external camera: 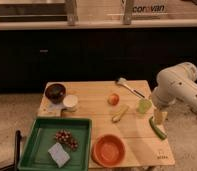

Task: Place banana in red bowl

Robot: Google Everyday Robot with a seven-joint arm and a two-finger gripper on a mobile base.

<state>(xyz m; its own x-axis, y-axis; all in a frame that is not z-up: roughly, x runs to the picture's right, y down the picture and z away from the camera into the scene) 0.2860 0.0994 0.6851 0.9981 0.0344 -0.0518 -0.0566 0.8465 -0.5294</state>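
Note:
The banana, small, pale yellow and slightly curved, lies on the wooden table near its middle, just below a round orange-red fruit. The red bowl, shallow and orange-red, stands near the table's front edge, below and slightly left of the banana. It holds nothing. My gripper hangs from the white arm over the table's right edge, to the right of the banana and just above the green cucumber-like vegetable. It is apart from the banana.
A green tray at the front left holds a bunch of grapes and a blue sponge. A dark maroon bowl and a white cup stand at the left. A pale green cup and a spoon lie near the arm.

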